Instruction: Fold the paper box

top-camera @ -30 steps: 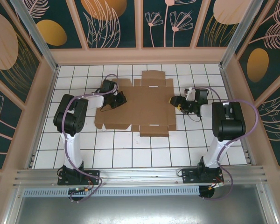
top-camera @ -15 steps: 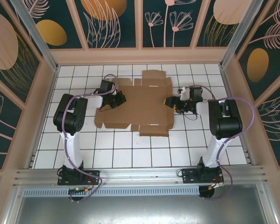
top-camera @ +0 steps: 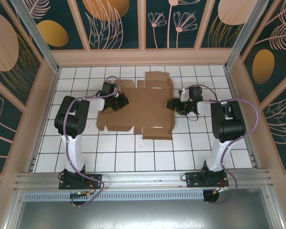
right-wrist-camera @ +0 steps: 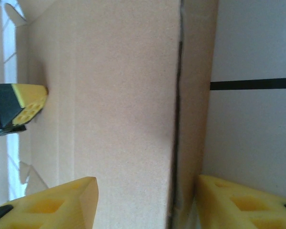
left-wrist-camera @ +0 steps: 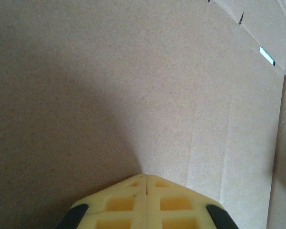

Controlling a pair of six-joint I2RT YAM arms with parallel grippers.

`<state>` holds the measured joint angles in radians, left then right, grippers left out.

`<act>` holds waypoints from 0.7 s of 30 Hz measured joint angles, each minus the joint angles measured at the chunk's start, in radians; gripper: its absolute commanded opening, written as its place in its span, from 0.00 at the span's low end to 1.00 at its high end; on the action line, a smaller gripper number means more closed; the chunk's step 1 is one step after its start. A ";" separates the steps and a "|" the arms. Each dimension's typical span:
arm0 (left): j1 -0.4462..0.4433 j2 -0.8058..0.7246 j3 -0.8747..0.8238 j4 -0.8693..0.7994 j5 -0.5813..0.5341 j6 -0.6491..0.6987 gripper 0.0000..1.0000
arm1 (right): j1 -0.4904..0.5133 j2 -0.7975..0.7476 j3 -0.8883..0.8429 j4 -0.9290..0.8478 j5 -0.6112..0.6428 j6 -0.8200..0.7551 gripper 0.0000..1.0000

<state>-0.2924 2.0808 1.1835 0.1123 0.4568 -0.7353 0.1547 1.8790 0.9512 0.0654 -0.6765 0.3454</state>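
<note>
Brown paper box (top-camera: 150,107) near the table's (top-camera: 133,157) far edge; my left tool (left-wrist-camera: 145,177), together, presses it; right tool (right-wrist-camera: 147,185), apart, straddles its flap.

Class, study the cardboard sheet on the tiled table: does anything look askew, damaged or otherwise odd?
Nothing looks torn or spilled. The paper box lies flat except for its right flap, which seems lifted a little inside the open right pincer. The shut left pincer rests on its left side.

The paper box (top-camera: 143,107) lies flat at the desk (top-camera: 133,152) centre. The left end effector (top-camera: 124,101) sits over its left panel; the right end effector (top-camera: 171,104) straddles its right edge.
</note>
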 measured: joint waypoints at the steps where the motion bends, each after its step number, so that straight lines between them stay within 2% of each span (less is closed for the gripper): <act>1: 0.000 0.000 0.000 0.000 0.000 0.000 0.00 | 0.005 -0.001 0.002 -0.006 0.014 -0.007 0.50; 4: 0.000 0.000 -0.004 0.008 0.001 -0.003 0.00 | 0.007 0.003 0.003 -0.013 0.033 -0.019 0.35; 12: 0.005 0.000 -0.006 0.016 0.005 -0.003 0.00 | -0.034 0.015 -0.054 0.083 -0.026 0.013 0.14; 21: 0.011 0.006 -0.006 0.030 0.025 -0.004 0.00 | -0.080 0.000 -0.194 0.254 -0.219 0.154 0.15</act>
<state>-0.2813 2.0865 1.1778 0.1421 0.4816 -0.7395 0.0750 1.8786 0.7570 0.3199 -0.8959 0.4992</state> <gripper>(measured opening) 0.050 0.137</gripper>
